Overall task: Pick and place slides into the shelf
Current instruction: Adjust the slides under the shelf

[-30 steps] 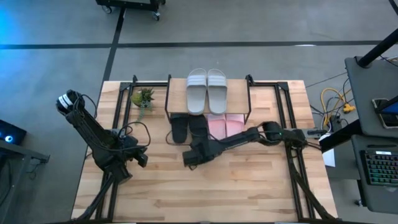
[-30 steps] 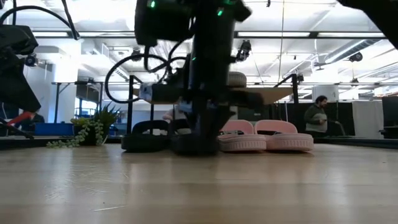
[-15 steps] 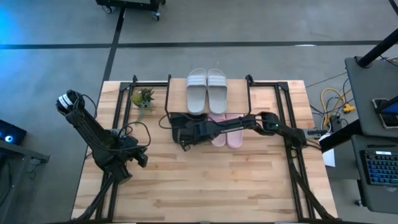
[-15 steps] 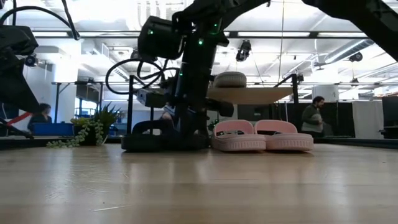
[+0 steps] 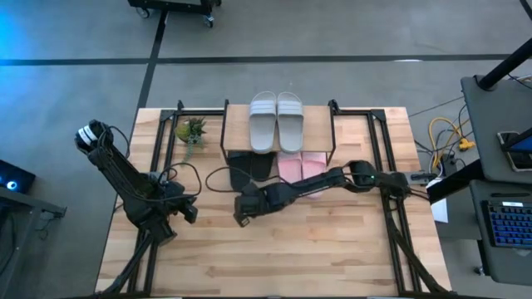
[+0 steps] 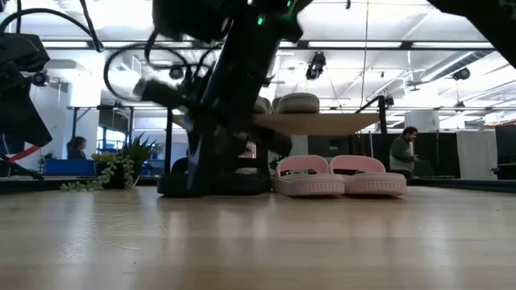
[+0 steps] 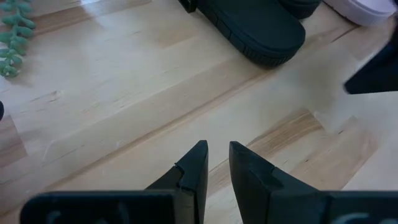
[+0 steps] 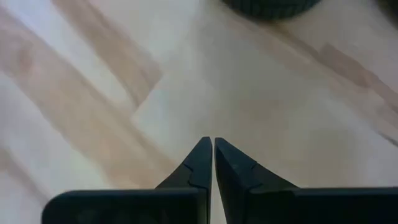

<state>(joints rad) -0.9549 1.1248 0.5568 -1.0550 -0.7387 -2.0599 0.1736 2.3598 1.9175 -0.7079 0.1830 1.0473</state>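
— Two grippers, both empty? Left gripper [image 5: 189, 213] parked at table's near-left, fingers nearly together, far from everything.

— Right gripper [image 5: 242, 214] pinched to a sliver, gripping nothing. Just beyond: black slides [image 5: 250, 169], then pink slides [image 5: 302, 165], tucked under the shelf [image 5: 225, 127]; grey slides [image 5: 277, 121] on top.

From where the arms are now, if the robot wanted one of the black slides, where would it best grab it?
Probably the black slide's heel end: it sticks out from under the shelf, giving the fingers something to close around. The right gripper, shut and empty, is nearest; the shelf's board overhangs the toe end.
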